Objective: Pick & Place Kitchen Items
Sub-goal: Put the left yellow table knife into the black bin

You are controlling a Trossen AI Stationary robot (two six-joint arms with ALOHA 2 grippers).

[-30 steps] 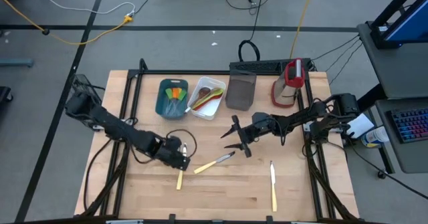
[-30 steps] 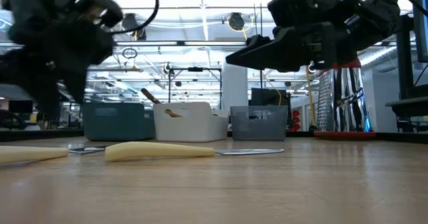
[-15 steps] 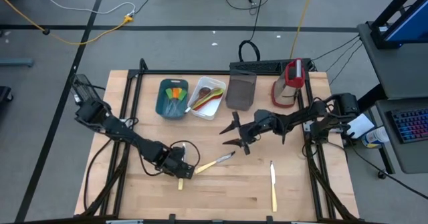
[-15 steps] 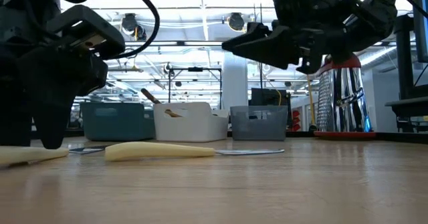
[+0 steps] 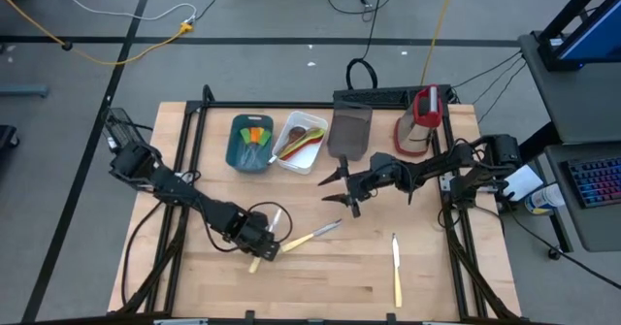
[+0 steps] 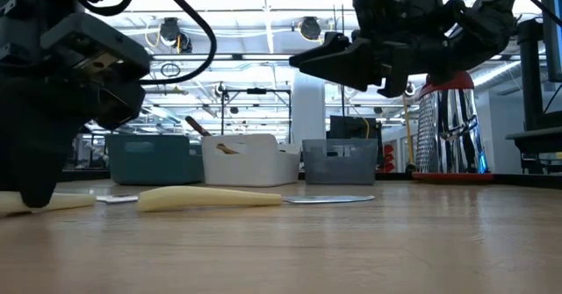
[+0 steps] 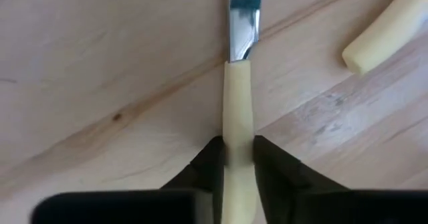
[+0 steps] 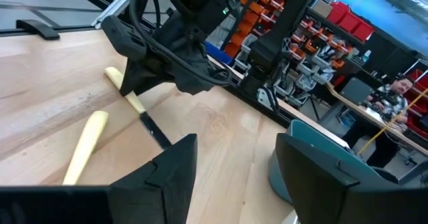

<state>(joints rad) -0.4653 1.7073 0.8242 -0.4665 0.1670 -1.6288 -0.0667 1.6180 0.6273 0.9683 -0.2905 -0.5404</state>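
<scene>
A pale-handled knife (image 5: 272,223) lies on the wooden table (image 5: 330,286), left of centre, and my left gripper (image 5: 260,247) stands over its handle, shut on it. A second pale-handled knife (image 5: 312,235) lies just to its right, and a third (image 5: 396,267) lies near the front right. My right gripper (image 5: 335,187) hangs open above the table's middle, pointing level toward the left, with nothing between its fingers (image 8: 180,164). My left gripper pinches the knife's pale handle (image 7: 237,127) between its two fingers (image 7: 210,160), about mid-handle. The fingers come from above, pointing steeply down, and lie across the handle. The knife lies flat on the table, its blade (image 7: 242,17) pointing away from the gripper.
At the back stand a teal tray (image 5: 233,148) and a white tray (image 5: 312,160) with coloured utensils, a grey-brown tray (image 5: 350,131) and a red-and-white upright object (image 5: 419,121). Bare wood lies along the near edge.
My left gripper has come down and a little toward the near edge onto the knife's handle, and the knife has turned slightly under it. My right gripper has drifted toward the far edge and rolled, staying open.
</scene>
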